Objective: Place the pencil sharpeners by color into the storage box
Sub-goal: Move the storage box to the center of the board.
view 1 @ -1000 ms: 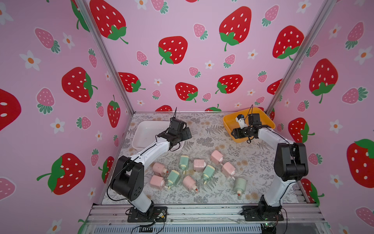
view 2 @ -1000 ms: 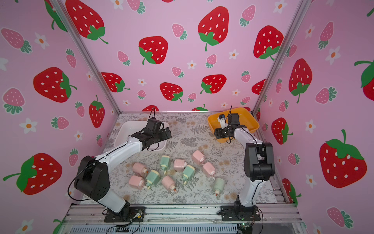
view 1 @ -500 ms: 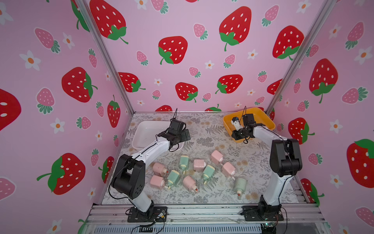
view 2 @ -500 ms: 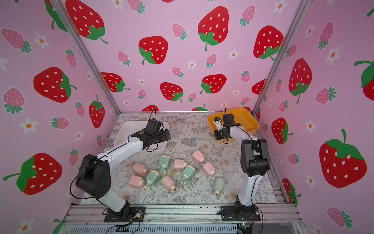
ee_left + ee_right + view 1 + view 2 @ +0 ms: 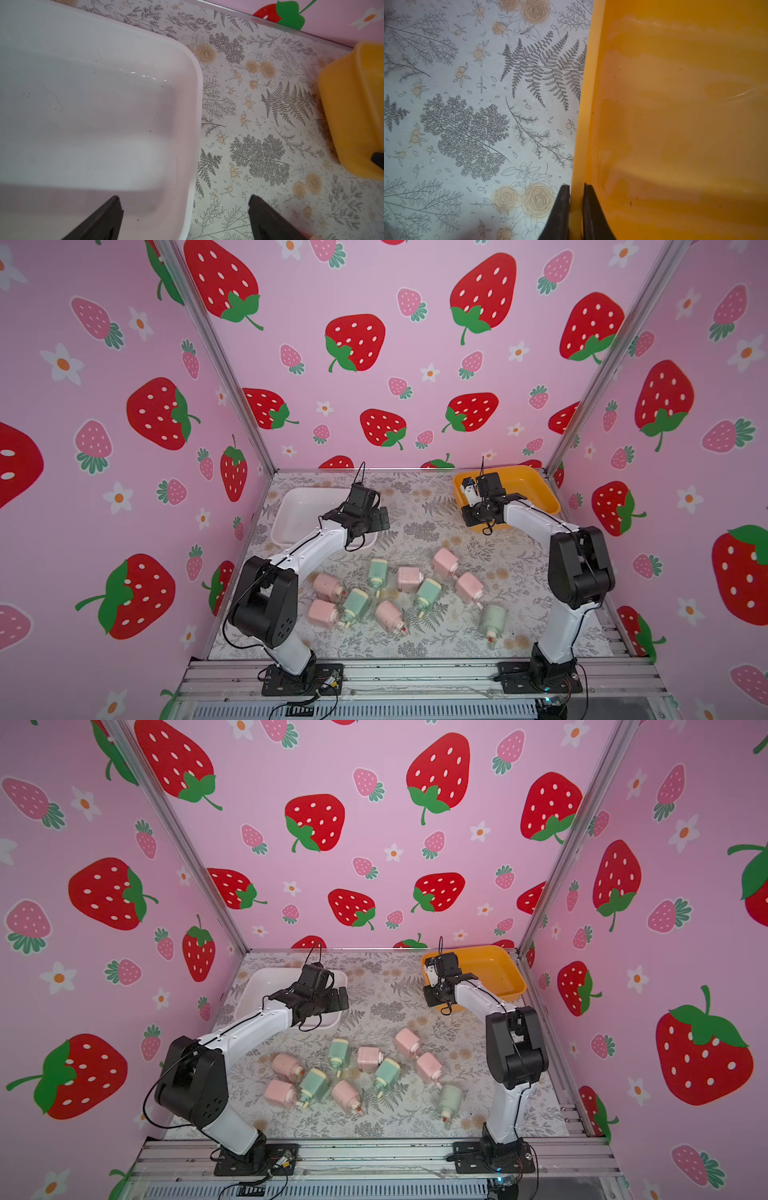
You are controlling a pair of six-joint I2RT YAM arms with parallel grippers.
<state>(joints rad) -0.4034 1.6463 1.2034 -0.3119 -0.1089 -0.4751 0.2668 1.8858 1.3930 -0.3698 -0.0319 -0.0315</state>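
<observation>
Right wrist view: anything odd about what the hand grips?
Yes. The right hand is shut on the rim of the orange box, not on a sharpener, which is odd for a sorting task. The pencil sharpeners lie scattered on the table, unsorted.

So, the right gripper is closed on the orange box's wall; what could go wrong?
The right gripper pinches only the thin rim of the orange box; a pull may tilt it or slip off. The left gripper stands open astride the rim of the white box; closing there might shove it. Dragged boxes could knock the pencil sharpeners.
</observation>
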